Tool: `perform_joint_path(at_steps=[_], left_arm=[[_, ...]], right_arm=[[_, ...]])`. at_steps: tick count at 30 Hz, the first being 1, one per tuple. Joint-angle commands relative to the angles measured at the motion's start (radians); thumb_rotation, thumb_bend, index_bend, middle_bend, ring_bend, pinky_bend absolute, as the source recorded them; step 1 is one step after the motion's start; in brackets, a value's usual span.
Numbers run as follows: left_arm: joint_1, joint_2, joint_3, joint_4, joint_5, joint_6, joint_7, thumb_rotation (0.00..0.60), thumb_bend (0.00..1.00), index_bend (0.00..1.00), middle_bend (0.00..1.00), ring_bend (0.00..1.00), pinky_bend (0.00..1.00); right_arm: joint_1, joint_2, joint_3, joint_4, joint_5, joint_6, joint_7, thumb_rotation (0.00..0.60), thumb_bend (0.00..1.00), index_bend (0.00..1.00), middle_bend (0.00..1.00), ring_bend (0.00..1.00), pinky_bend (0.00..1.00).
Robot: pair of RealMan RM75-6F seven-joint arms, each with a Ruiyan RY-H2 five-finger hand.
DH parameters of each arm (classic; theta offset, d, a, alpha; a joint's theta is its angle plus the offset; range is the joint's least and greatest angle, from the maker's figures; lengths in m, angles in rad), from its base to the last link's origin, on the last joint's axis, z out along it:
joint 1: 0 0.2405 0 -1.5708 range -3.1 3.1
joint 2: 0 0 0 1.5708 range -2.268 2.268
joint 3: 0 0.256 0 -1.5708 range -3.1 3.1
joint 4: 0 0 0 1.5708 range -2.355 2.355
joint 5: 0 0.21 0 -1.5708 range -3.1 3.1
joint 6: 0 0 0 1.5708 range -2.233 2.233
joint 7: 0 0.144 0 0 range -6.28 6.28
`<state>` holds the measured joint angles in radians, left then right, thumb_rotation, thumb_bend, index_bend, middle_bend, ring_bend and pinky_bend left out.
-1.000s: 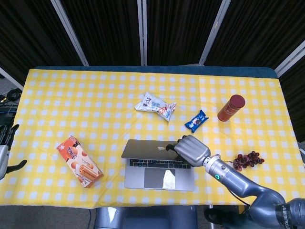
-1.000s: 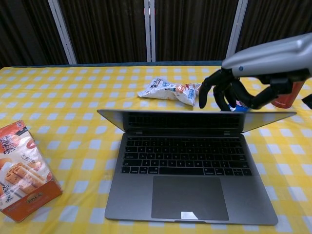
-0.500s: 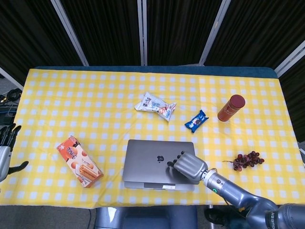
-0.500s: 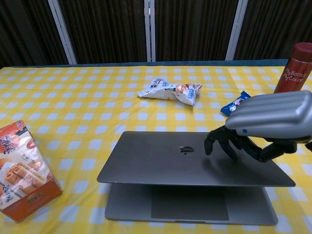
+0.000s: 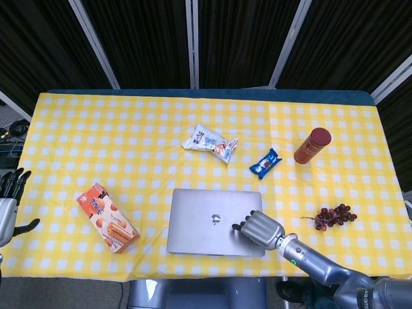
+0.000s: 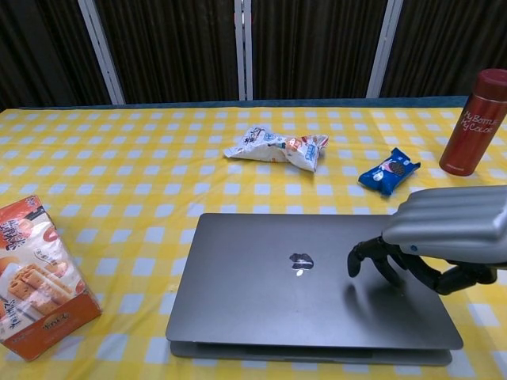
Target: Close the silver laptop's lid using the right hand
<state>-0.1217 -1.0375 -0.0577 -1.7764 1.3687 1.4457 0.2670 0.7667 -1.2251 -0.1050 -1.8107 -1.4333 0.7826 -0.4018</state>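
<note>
The silver laptop [image 5: 206, 219] [image 6: 269, 285] lies near the table's front edge with its lid down almost flat; a thin gap still shows along the front in the chest view. My right hand [image 5: 259, 228] [image 6: 432, 241] rests on the lid's right part, fingers curled down and touching the metal, holding nothing. My left hand [image 5: 9, 199] hangs off the table's left side, fingers apart and empty; only the head view shows it.
An orange biscuit box [image 5: 107, 217] [image 6: 36, 277] lies left of the laptop. Behind the laptop are a white snack bag [image 5: 210, 143] [image 6: 276, 147] and a blue cookie packet [image 5: 265, 162] [image 6: 388, 171]. A red bottle [image 5: 312, 145] [image 6: 474, 121] stands at the back right. Dark grapes [image 5: 333, 215] lie at the right.
The laptop's lid has swung down from half open to nearly flat under my right hand, which moved forward and down with it. The left hand has barely moved.
</note>
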Motion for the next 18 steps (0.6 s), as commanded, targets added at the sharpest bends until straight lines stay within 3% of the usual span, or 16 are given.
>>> perform_joint_path(at_steps=[1, 8, 9, 10, 12, 14, 15, 18], left_arm=[[0.001, 0.000, -0.003, 0.001, -0.003, 0.002, -0.003, 0.600, 0.00, 0.00, 0.00, 0.00, 0.00], [0.004, 0.004, -0.005, 0.004, 0.004, 0.008, -0.020, 0.600, 0.00, 0.00, 0.00, 0.00, 0.00], [0.005, 0.004, -0.005, 0.005, 0.008, 0.011, -0.023, 0.600, 0.00, 0.00, 0.00, 0.00, 0.00], [0.007, 0.002, -0.004, 0.006, 0.017, 0.018, -0.029, 0.600, 0.00, 0.00, 0.00, 0.00, 0.00], [0.010, 0.001, -0.002, 0.009, 0.026, 0.025, -0.035, 0.600, 0.00, 0.00, 0.00, 0.00, 0.00], [0.017, -0.004, 0.001, 0.016, 0.045, 0.042, -0.045, 0.600, 0.00, 0.00, 0.00, 0.00, 0.00], [0.020, -0.007, 0.002, 0.019, 0.055, 0.051, -0.052, 0.600, 0.00, 0.00, 0.00, 0.00, 0.00], [0.030, -0.015, 0.006, 0.031, 0.082, 0.076, -0.070, 0.600, 0.00, 0.00, 0.00, 0.00, 0.00]], right_arm=[[-0.031, 0.037, 0.009, -0.037, -0.048, 0.080, 0.030, 0.600, 1.00, 0.25, 0.44, 0.43, 0.38], [-0.148, 0.163, 0.024, -0.100, -0.190, 0.357, 0.114, 0.600, 1.00, 0.22, 0.40, 0.38, 0.30], [-0.170, 0.176, 0.024, -0.096, -0.210, 0.401, 0.126, 0.600, 0.96, 0.21, 0.37, 0.35, 0.26], [-0.216, 0.193, 0.028, -0.080, -0.236, 0.496, 0.146, 0.600, 0.89, 0.20, 0.34, 0.33, 0.23], [-0.252, 0.192, 0.027, -0.058, -0.259, 0.558, 0.168, 0.600, 0.49, 0.15, 0.25, 0.23, 0.13], [-0.311, 0.182, 0.033, -0.026, -0.258, 0.649, 0.196, 0.600, 0.19, 0.10, 0.16, 0.13, 0.05], [-0.336, 0.173, 0.036, -0.012, -0.251, 0.683, 0.208, 0.600, 0.08, 0.07, 0.10, 0.07, 0.02], [-0.394, 0.146, 0.038, 0.028, -0.226, 0.747, 0.247, 0.600, 0.00, 0.01, 0.01, 0.00, 0.00]])
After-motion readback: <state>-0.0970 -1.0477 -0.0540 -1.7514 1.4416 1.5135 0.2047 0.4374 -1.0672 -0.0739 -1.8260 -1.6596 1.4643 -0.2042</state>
